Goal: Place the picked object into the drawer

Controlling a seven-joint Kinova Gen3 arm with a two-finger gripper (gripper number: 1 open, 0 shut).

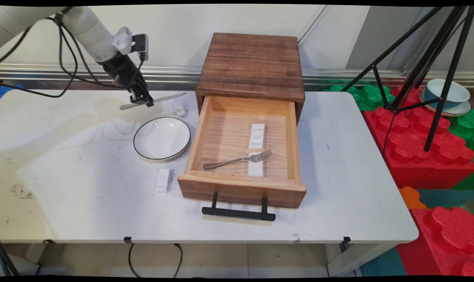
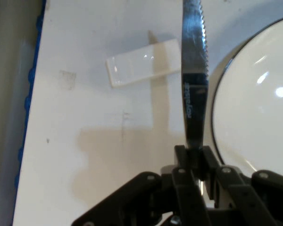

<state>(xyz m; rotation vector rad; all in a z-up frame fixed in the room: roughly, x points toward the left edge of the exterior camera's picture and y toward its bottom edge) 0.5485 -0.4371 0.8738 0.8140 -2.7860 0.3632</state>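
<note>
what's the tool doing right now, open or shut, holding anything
Tool: shut on the silver serrated metal knife, held above the white table near the white round plate with a black rim.

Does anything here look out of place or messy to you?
A few things. The table has dark smudges at its left. The fork lies slantwise in the open drawer, across a white block. The hand holds a knife above the table.
</note>
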